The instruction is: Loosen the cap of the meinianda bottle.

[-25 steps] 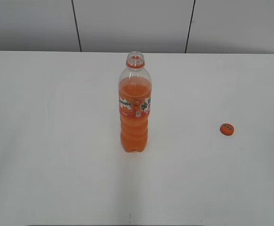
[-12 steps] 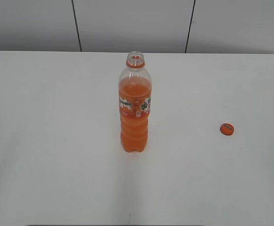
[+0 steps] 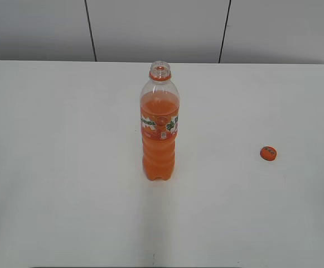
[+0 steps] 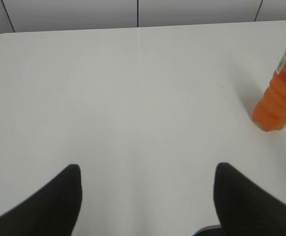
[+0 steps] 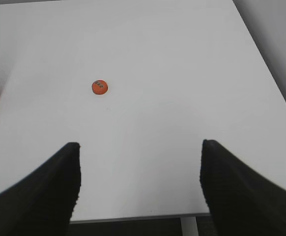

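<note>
The bottle (image 3: 160, 125) is standing upright mid-counter (image 3: 67, 167), neck open; its cap (image 3: 268, 153) is lying well apart at 3 o'clock. Both hands, left hand (image 4: 147, 196) and right hand (image 5: 139, 182), are hanging released, empty; the right is nearer the cap, which lies toward 11 o'clock.

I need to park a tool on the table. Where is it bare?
Nearly everywhere. The table is bare left of the bottle, in front of it, and between it and the cap. Both hands hang open over bare surface. Nothing is crowded.
</note>
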### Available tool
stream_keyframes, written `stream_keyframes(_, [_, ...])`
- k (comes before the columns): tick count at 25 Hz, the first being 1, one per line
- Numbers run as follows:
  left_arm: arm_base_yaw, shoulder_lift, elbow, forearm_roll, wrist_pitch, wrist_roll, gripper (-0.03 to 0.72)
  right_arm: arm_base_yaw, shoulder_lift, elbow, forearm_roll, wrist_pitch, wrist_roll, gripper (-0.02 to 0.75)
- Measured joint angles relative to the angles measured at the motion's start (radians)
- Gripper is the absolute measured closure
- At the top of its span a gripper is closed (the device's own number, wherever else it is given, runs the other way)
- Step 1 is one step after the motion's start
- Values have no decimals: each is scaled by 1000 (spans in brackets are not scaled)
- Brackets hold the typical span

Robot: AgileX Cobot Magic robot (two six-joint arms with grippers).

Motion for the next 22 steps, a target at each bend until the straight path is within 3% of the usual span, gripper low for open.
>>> stream_keyframes(22, [0,0,0,13,1,0,207,0,0,0,0,0,3,172])
